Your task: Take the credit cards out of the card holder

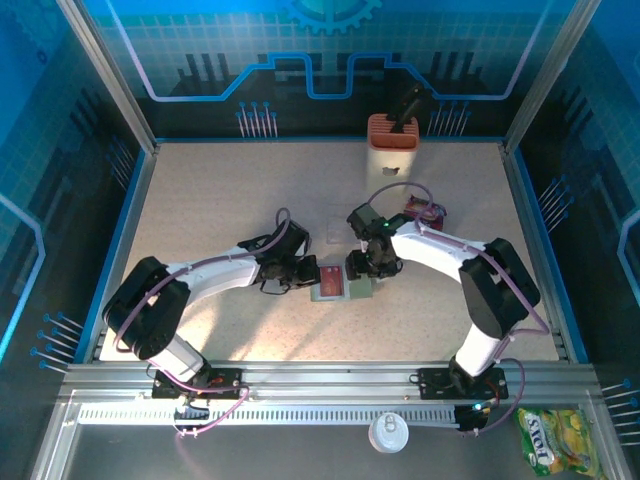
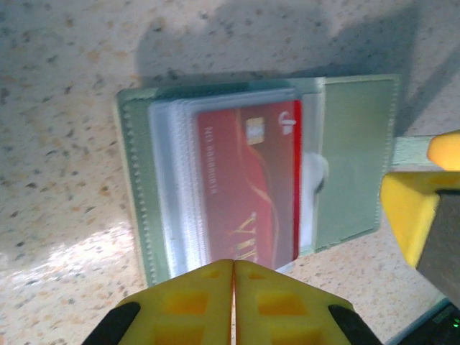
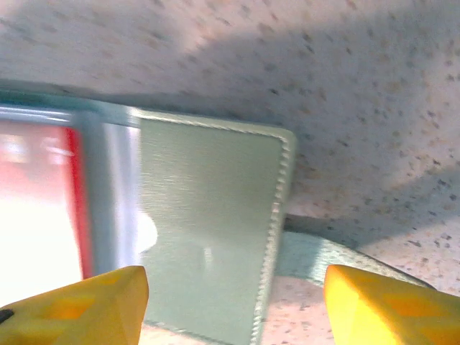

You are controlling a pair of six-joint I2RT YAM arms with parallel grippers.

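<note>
Starting at the left, our left gripper [image 1: 300, 272] sits with its yellow fingertips [image 2: 208, 287] pressed together and nothing between them. It is just at the left edge of the card holder [image 1: 332, 287], which lies open and flat on the table [image 1: 220, 200] between our two arms.

In the left wrist view, the red card [image 2: 251, 187] is tucked in the stack of clear sleeves on one panel. Its long axis points towards us, so a short end faces us. We judge the left arm the nearer one to the card. It would have to open before it could pinch that end and draw the card out along its length.

Further right is the holder's bare green panel, and over it hangs our right gripper [image 3: 230, 302]. Its jaws are spread wide to either side of the panel's outer corner and the strap, gripping nothing. It looks placed to pin the holder down.

Behind it, well apart, stand the orange-and-cream block [image 1: 392, 145] and the red snack packet [image 1: 425, 210]. Neither blocks the pull.
</note>
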